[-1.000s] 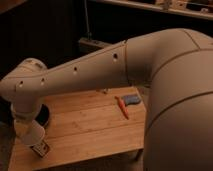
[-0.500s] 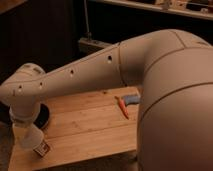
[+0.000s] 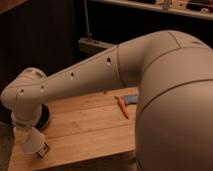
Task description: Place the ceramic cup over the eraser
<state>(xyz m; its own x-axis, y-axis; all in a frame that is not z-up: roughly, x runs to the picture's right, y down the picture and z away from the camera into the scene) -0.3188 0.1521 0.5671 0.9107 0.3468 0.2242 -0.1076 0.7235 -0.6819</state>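
Since a moment ago my arm (image 3: 85,75) has swung further toward the counter's (image 3: 90,130) near-left corner. My claw (image 3: 41,150) hangs at that corner, mostly hidden behind my wrist; it is almost shut. Neither cup nor eraser shows. An orange tool (image 3: 121,106) lies near the far edge, beside a blue block (image 3: 131,98); a black bowl (image 3: 44,118) sits at the left edge.

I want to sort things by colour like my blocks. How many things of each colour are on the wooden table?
Black: 1, bowl, partly behind the arm
Orange: 1, thin stick
Blue: 1, flat block
Dark with pale marks: 1, small dark block
Total: 4 in view
The claw hangs at the front left, right by the small dark block.
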